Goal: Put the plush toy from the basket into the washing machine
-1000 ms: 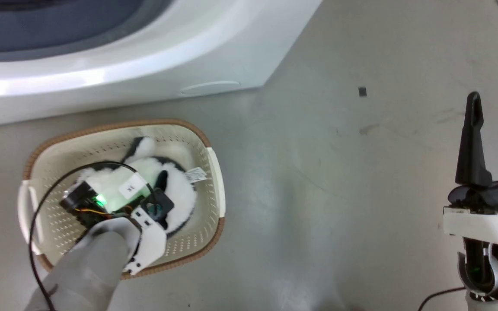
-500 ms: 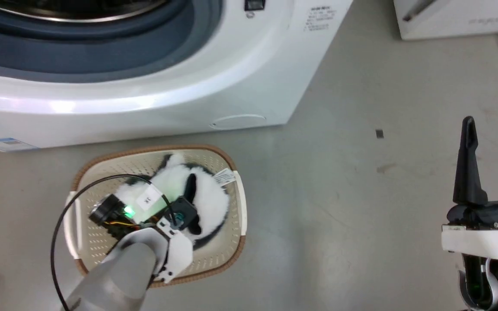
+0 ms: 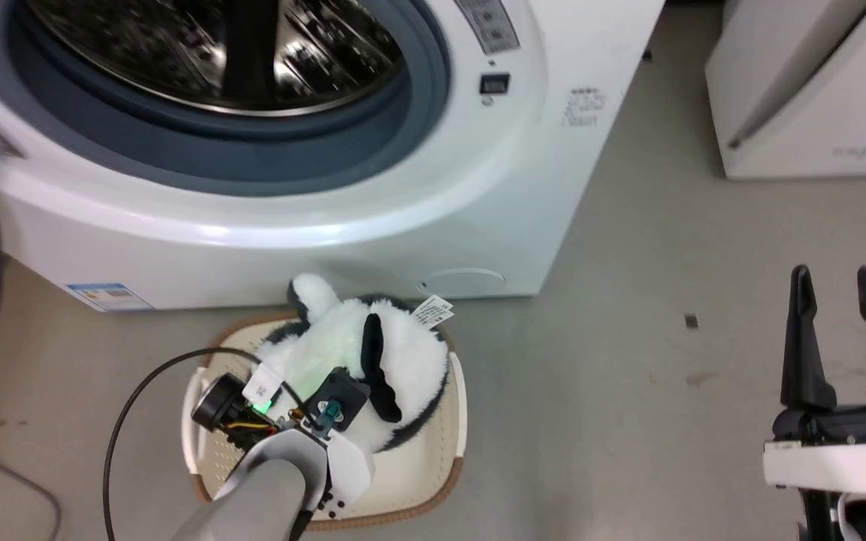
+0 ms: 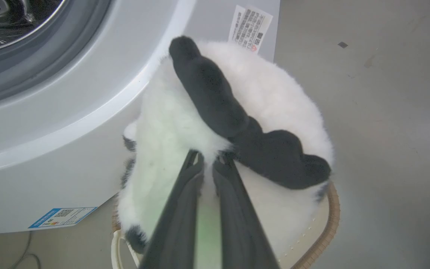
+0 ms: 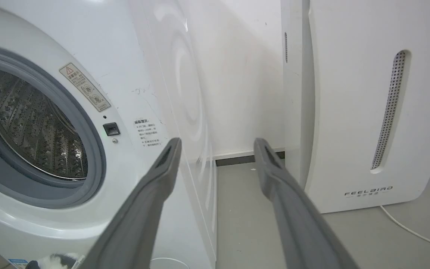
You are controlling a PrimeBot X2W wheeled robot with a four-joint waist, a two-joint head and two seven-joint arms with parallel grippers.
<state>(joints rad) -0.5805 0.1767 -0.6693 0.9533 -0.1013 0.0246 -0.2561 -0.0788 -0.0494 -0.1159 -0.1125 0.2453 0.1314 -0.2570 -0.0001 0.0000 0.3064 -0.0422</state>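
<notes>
Left pincer (image 4: 208, 160), nearly closed, pinches only fur of the plush toy (image 4: 274, 89); it may slip free short of the washing machine (image 4: 69, 104) ahead-left.

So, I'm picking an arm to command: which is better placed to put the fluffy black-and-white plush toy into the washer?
Left. The left gripper is shut on the fluffy white plush toy over the cream perforated basket, below the open white washing machine. The right gripper is open, empty, farther off.
</notes>
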